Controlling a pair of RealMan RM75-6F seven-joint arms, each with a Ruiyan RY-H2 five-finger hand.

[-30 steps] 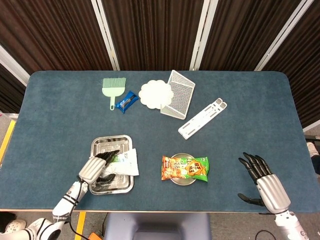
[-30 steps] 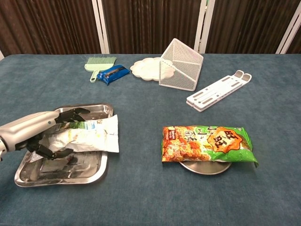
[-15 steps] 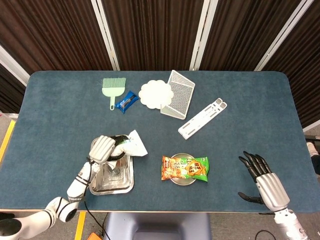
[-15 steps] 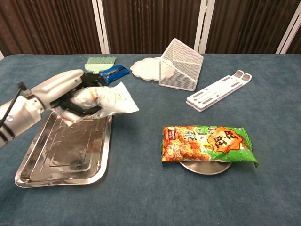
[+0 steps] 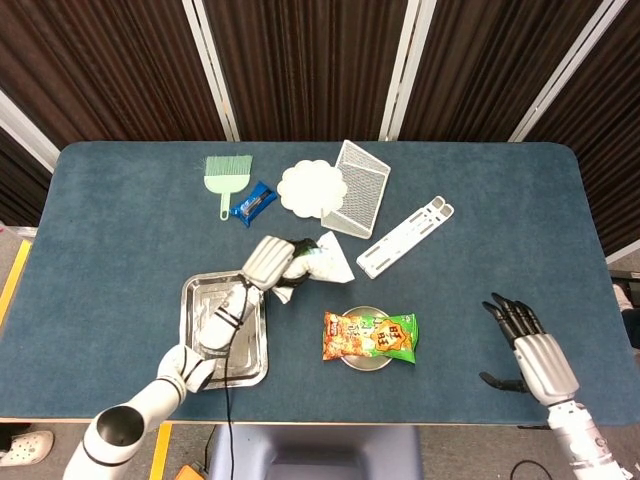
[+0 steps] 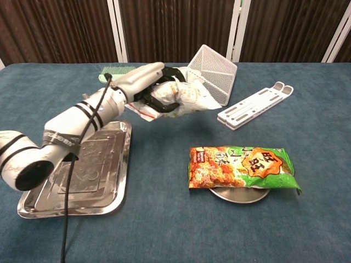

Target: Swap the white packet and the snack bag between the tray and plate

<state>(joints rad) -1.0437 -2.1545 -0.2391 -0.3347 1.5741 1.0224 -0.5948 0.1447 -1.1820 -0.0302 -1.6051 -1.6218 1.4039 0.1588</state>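
Note:
My left hand (image 5: 272,262) (image 6: 143,83) grips the crumpled white packet (image 5: 320,262) (image 6: 180,97) in the air, right of the metal tray (image 5: 192,300) (image 6: 38,197) and above the bare cloth. The tray holds nothing now. The orange and green snack bag (image 5: 370,336) (image 6: 241,167) lies flat across the small metal plate (image 5: 368,362) (image 6: 239,195), covering most of it. My right hand (image 5: 530,352) hovers open near the table's front right corner, well right of the snack bag; the chest view does not show it.
At the back stand a green brush (image 5: 224,176), a blue wrapper (image 5: 253,203), a white scalloped dish (image 5: 311,188), a tilted white wire basket (image 5: 358,188) (image 6: 210,75) and a white slotted rack (image 5: 404,236) (image 6: 253,104). The basket sits just behind the raised packet.
My left hand lifted the white packet out of the tray and carried it up and to the right, toward the table's middle. The right hand stayed nearly still.

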